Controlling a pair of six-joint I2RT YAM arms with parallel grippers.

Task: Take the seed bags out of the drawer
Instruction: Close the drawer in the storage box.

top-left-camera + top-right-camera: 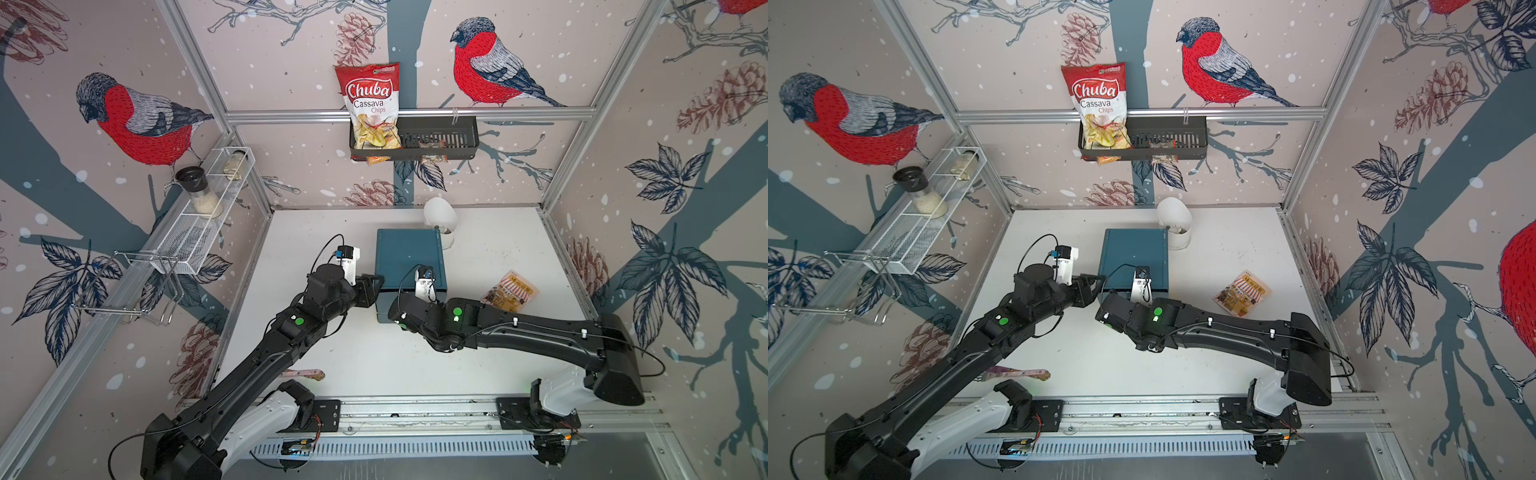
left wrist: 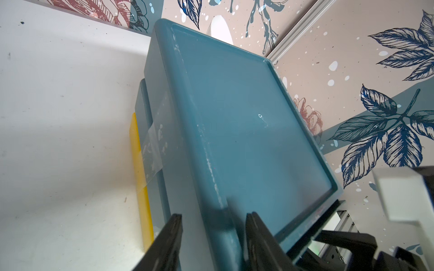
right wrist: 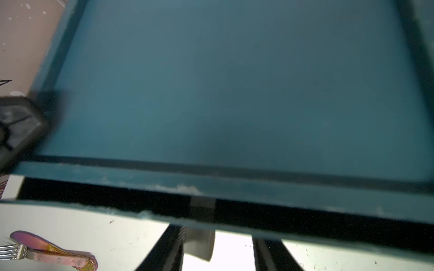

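The white table (image 1: 490, 257) is carrying the teal drawer box (image 1: 409, 257) at its middle, toward the far side. Both arms are reaching in from the near rail. The left arm is stretching far-right to the box's near left corner. The right arm is bending in from the right, its wrist turned toward the box's near face.

The drawer (image 3: 98, 208) is standing out only a crack toward the near side, with a dark slot showing behind its front edge. Nothing inside is showing, so I am only judging that the other seed bags are lying in there. One orange-yellow seed bag (image 1: 510, 293) is lying flat on the table right of the box, apart from it and turned cornerwise.

The left gripper (image 2: 213, 214) is pinching the box's left rim, one finger outside the wall and one on the recessed top, seemingly bracing it. The right gripper (image 3: 216, 234) is hanging just near of the drawer front, jaws apart and gripping nothing. A grey tab (image 3: 199, 244) is sitting between them, beside one finger.

Any bags inside are lying far of this pincer along the drawer's slide line, so the right arm is the nearer one for the pull.
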